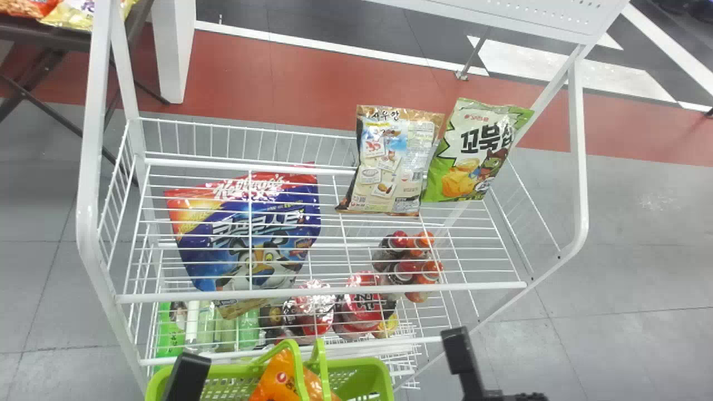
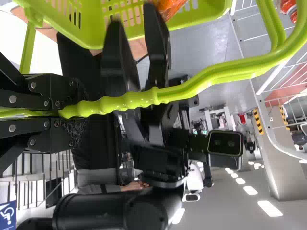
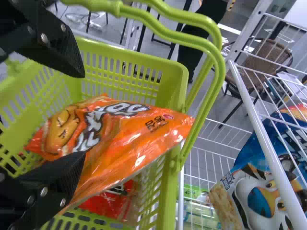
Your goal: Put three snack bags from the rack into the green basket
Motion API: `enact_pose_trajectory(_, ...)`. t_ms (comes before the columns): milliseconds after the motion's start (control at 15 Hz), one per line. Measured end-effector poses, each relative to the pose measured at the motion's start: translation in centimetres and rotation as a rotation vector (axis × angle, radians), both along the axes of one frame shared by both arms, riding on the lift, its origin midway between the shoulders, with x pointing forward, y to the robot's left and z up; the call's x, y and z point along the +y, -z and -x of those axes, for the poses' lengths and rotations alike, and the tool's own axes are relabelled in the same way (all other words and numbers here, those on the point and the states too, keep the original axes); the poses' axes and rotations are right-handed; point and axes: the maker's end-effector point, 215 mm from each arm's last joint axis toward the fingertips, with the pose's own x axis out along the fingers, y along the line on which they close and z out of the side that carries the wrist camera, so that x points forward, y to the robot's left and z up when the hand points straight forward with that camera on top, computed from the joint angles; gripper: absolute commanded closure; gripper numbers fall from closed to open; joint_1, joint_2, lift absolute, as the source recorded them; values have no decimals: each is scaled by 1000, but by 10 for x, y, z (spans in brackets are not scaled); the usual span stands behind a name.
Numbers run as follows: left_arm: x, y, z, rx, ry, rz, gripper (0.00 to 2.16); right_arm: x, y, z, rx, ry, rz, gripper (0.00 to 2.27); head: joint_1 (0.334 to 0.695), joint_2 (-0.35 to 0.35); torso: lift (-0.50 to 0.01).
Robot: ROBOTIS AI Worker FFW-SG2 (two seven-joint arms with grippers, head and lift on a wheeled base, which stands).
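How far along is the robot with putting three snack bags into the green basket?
Two look done: an orange snack bag lies over a red packet in the green basket. The left gripper holds the basket handle; the right gripper is open around the orange bag. Probably one remains; the rack holds a green chip bag and others.

Green basket [image 1: 363,365] at seven o'clock, orange bag [image 3: 132,129] aslant inside, red bag [image 3: 111,202] beneath, on rack [image 1: 334,292] beige bag [image 1: 394,161], green bag [image 1: 470,150] toward two, blue bag [image 1: 245,245] at eight
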Motion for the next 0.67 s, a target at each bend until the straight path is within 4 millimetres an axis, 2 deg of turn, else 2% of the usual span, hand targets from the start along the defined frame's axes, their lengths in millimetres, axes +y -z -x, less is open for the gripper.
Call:
enact_pose_trajectory(133,0,0,0,0,1,-1,1332,-14,-16,-4,-3,27,9,53,695,-350,0)
enact_pose_trajectory(267,-1,0,1,-1,2,-2,1332,-34,-30,-29,-98,83,44,53,695,-350,0)
enact_pose_trajectory(467,-1,1,1,1,4,-3,1332,-62,-69,-96,-392,165,89,53,695,-350,0)
enact_pose_trajectory(667,-4,3,5,-1,14,-12,1332,-84,-116,-166,-716,250,143,49,695,-350,0)
